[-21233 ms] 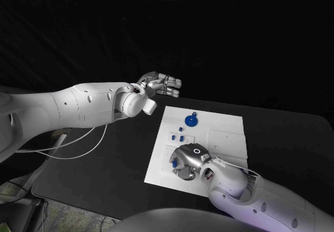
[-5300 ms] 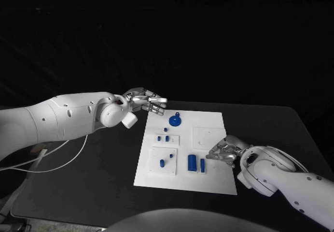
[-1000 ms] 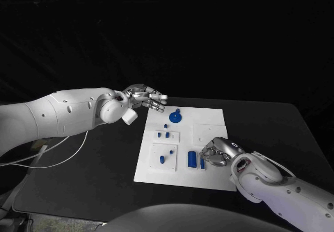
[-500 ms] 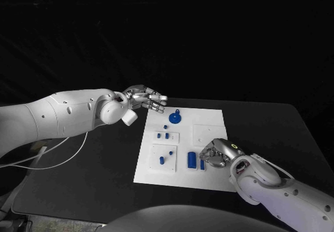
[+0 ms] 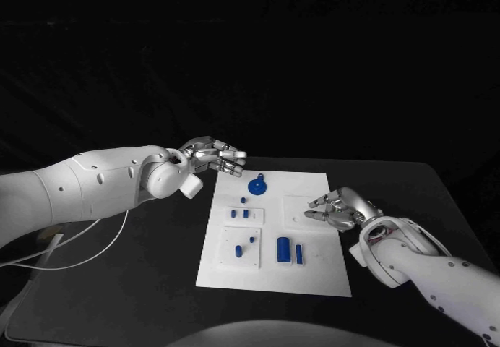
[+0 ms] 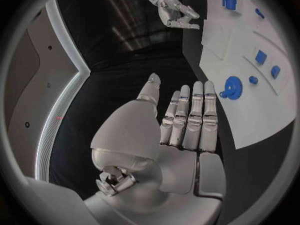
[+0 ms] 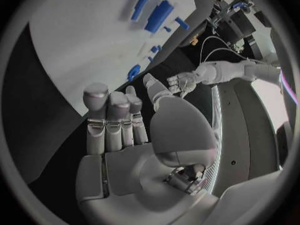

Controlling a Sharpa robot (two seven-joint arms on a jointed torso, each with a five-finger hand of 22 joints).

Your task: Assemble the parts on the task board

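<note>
The right hand (image 5: 339,208) hovers empty, fingers loosely spread, over the right side of the white board (image 5: 323,271). The left hand (image 5: 216,156) hangs open off the board's far left corner. Blue parts (image 5: 283,250) lie on the board, left of the right hand.

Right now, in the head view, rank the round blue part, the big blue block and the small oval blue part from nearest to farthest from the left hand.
From the left hand:
1. Round blue part, at the board's far end, closest.
2. Small oval blue part, in the near-left panel.
3. Big blue block, near end, further right; fairly close to the oval's distance.
</note>
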